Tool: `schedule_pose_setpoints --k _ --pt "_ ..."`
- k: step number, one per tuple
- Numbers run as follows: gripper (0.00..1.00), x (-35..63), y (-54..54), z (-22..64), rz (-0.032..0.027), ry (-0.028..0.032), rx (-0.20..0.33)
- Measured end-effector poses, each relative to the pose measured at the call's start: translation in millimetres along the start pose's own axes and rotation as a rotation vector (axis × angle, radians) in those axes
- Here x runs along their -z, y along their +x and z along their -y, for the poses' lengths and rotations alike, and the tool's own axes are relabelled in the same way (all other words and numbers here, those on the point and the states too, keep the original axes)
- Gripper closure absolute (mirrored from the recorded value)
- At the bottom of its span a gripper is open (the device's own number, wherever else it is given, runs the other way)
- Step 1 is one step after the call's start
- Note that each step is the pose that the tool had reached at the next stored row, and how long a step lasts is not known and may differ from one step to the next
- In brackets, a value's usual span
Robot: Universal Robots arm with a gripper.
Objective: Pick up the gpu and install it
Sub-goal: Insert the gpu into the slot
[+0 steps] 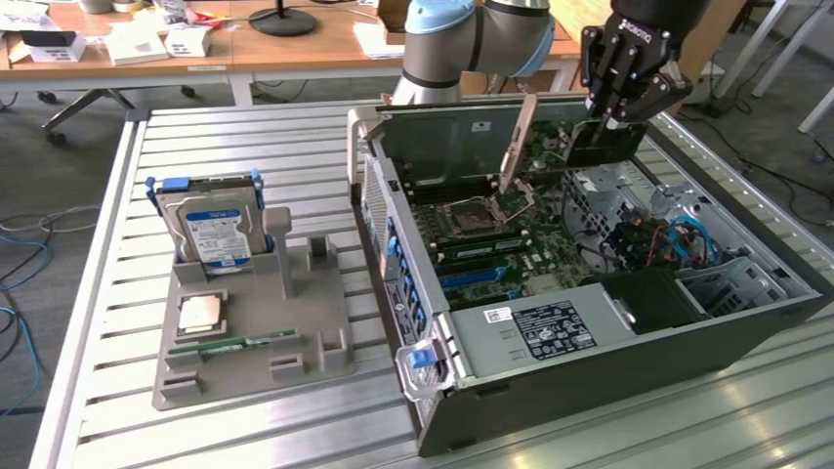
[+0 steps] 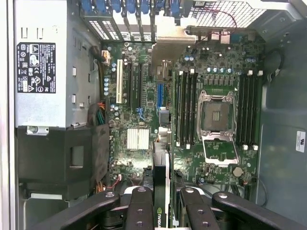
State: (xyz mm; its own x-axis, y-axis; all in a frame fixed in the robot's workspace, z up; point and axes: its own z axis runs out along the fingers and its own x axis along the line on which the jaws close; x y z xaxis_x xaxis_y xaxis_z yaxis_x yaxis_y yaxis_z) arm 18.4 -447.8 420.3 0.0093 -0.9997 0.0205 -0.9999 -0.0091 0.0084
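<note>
The gpu [image 1: 593, 149] is a dark flat card with a silvery bracket [image 1: 521, 132] at one end. It hangs on edge over the open computer case [image 1: 782, 298], above the motherboard [image 1: 489, 239]. My gripper [image 1: 610, 125] is shut on its upper edge. In the wrist view I look straight down the card: the gpu [image 2: 160, 167] runs thin between my two black fingers [image 2: 140, 206], with my gripper [image 2: 163, 205] closed around it. The expansion slots [image 2: 160, 93] lie below it, apart from the card's lower edge.
A grey fixture [image 1: 312, 322] on the exterior view's left holds a blue-labelled hard drive [image 1: 215, 230], a CPU [image 1: 199, 313] and a green RAM stick [image 1: 234, 344]. Inside the case are the power supply [image 1: 548, 327], the open CPU socket [image 2: 216, 112] and the drive cages [image 1: 729, 283].
</note>
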Motion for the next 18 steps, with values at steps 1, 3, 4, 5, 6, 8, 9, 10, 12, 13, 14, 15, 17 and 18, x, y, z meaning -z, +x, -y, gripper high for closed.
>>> schedule_pose_setpoints --k 1,3,4,5,6,8,9,10,12,13,14,15,17,18 --pt "0.74 -1.2 -0.1 -0.2 0.0 0.0001 0.0" --pt "0.74 -3.3 -0.1 -0.3 0.0 0.0001 0.0" --pt "0.74 -4.3 -0.1 -0.5 -0.0001 0.0 0.0" --pt "0.74 -5.6 -0.2 -0.5 0.0001 0.0 0.0" --pt "0.74 -6.8 -0.2 -0.5 0.0 0.0001 0.0" --pt "0.74 -9.6 -0.3 -0.6 0.0 0.0 0.0" --pt "0.74 -11.0 -0.3 -0.7 0.0001 0.0 0.0" --pt "0.74 -12.6 -0.4 -0.7 0.0001 0.0001 0.0" --pt "0.74 -15.7 -0.4 -0.8 0.0001 0.0001 0.0" --pt "0.74 -17.1 -0.4 -0.8 0.0 0.0001 0.0" --pt "0.74 -18.5 -0.5 -0.9 0.0 0.0001 0.0" --pt "0.74 -20.0 -0.5 -0.9 -0.0001 0.0 0.0" --pt "0.74 -22.9 -0.6 -0.9 0.0 0.0001 0.0" --pt "0.74 -24.3 -0.6 -1.0 0.0 0.0001 0.0"
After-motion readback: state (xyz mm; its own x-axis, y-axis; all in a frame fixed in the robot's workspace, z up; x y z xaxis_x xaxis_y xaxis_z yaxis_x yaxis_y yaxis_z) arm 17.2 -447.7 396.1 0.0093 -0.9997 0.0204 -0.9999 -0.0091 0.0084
